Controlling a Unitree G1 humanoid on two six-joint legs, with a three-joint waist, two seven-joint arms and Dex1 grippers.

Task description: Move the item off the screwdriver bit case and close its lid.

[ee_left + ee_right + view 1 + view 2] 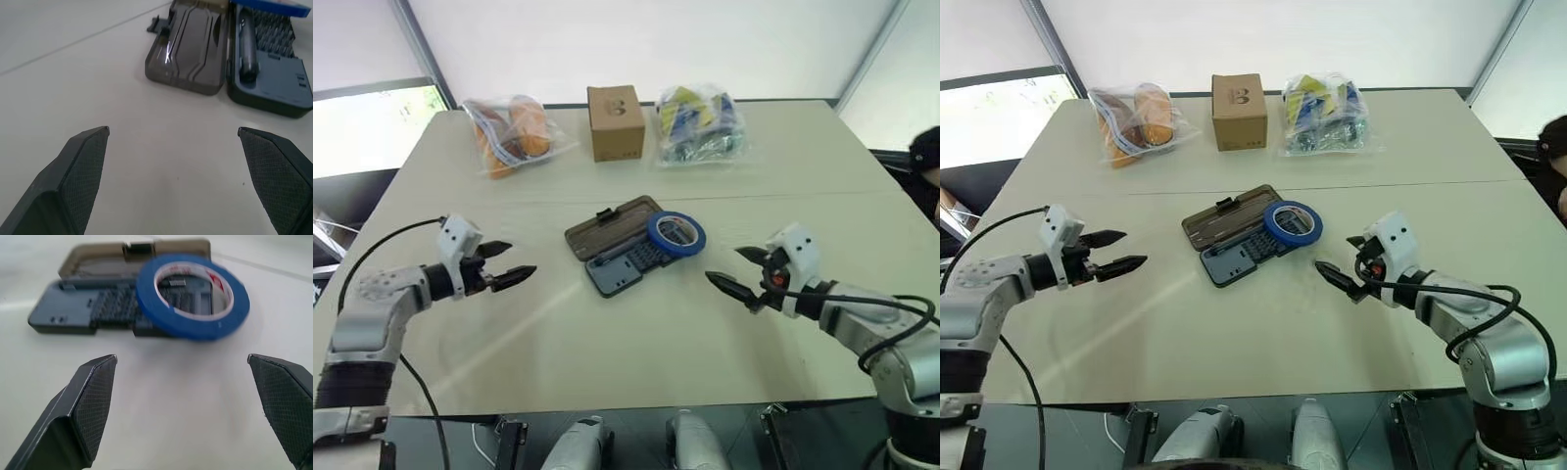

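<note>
Pale beige table under a white wall, window at far left. Along the far edge: clear bag of orange items, brown cardboard box, second clear bag of mixed packets; none of these part of the job. Mid-table: screwdriver bit case lying open, dark grey tray with rows of bits nearest, smoky translucent lid folded flat on the far side, black latch tab at its outer edge. Roll of blue tape resting tilted across the right end of the case, partly on the tray, overhanging toward the table. Left hand hovering well left of the case, fingers spread wide, holding nothing. Right hand hovering just right of and nearer than the tape, fingers likewise wide apart, empty, aimed at the roll in the right wrist view. Step in hand, judged: approach to the tape; nothing yet moved. Next move likely: advance right hand, straddle the tape rim, pinch, lift clear, set down on bare table. Caution: tilted roll may slide or drag the light case. Lid closing after, probably by left hand, swinging over the hinge and pressing the latch.
</note>
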